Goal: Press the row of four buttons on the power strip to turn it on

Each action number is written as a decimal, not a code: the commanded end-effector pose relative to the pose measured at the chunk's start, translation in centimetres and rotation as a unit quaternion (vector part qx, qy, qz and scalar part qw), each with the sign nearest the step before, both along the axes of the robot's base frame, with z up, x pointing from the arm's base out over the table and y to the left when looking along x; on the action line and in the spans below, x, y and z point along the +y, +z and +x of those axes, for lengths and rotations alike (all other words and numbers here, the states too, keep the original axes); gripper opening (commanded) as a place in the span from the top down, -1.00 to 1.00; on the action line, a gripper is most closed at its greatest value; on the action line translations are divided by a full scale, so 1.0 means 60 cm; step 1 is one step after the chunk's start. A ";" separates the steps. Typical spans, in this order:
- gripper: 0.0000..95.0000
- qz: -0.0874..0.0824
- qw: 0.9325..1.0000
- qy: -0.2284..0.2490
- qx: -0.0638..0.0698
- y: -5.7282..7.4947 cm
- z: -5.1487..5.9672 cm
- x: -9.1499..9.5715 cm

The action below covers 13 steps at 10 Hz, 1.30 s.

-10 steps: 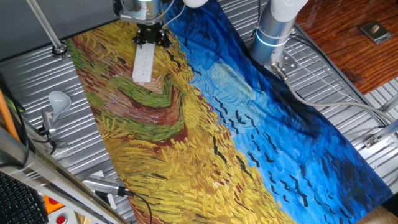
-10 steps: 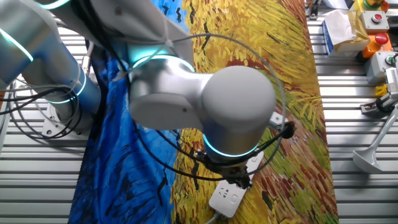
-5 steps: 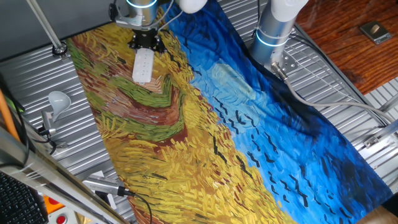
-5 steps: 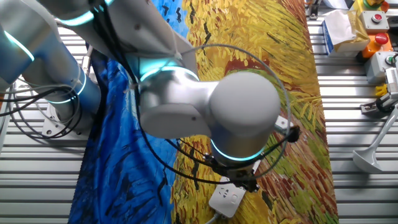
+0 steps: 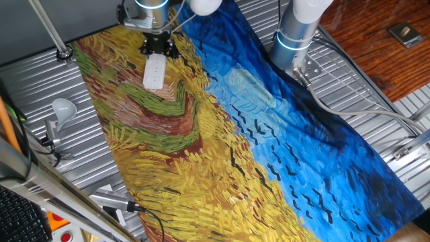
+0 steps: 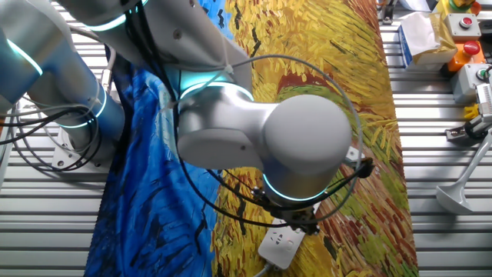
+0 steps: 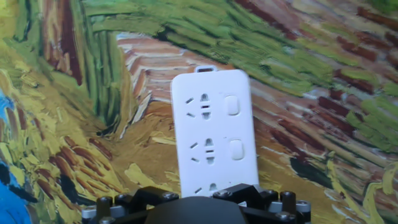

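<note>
On the painted cloth [image 5: 201,134], up near its far yellow end in one fixed view, I see the power strip [image 5: 154,70] lying flat with its long side running away from the arm's end. My gripper [image 5: 159,48] sits right over the end of the strip nearest the cloth's far edge; from this side I cannot say whether it touches the white plastic.

From the other fixed view the big grey wrist joint [image 6: 304,154] blocks most of my sight. Only one end of the power strip [image 6: 280,245] pokes out beneath it, showing a socket face, and a cable leaves that end toward the bottom edge.

Through the hand view I look straight down the strip [image 7: 213,130]. Two sockets show fully and a third is cut off by the black gripper body [image 7: 199,205] at the bottom. Beside the sockets, along the right edge, sits the row of buttons [image 7: 234,127]: I can see two pale rounded switches, the rest are hidden under the gripper.

As for the jaws, no camera shows me the fingertips, so I cannot tell how wide they stand or whether they grasp anything.

A white ladle lies off the cloth on the ribbed metal table [image 5: 94,161], well apart from the strip.
</note>
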<state>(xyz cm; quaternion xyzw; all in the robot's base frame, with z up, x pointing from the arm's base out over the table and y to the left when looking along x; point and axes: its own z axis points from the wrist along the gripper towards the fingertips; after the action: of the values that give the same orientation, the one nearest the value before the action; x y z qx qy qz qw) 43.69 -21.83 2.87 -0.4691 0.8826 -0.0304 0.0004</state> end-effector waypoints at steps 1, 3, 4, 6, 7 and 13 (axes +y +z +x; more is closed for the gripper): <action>-1.00 -0.001 1.000 0.001 -0.002 -0.003 -0.003 -0.001; -1.00 0.000 1.000 0.001 -0.004 -0.008 -0.005 -0.001; -1.00 0.000 1.000 0.002 -0.005 -0.010 -0.006 -0.002; -1.00 0.000 1.000 0.001 -0.007 -0.015 -0.008 -0.002; -1.00 0.000 1.000 0.001 -0.007 -0.016 -0.009 -0.002; -1.00 0.001 1.000 -0.001 -0.009 -0.020 -0.008 0.003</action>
<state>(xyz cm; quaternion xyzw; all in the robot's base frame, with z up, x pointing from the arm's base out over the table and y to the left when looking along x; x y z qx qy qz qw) 43.21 -21.62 1.73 -0.4681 0.8830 -0.0327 0.0086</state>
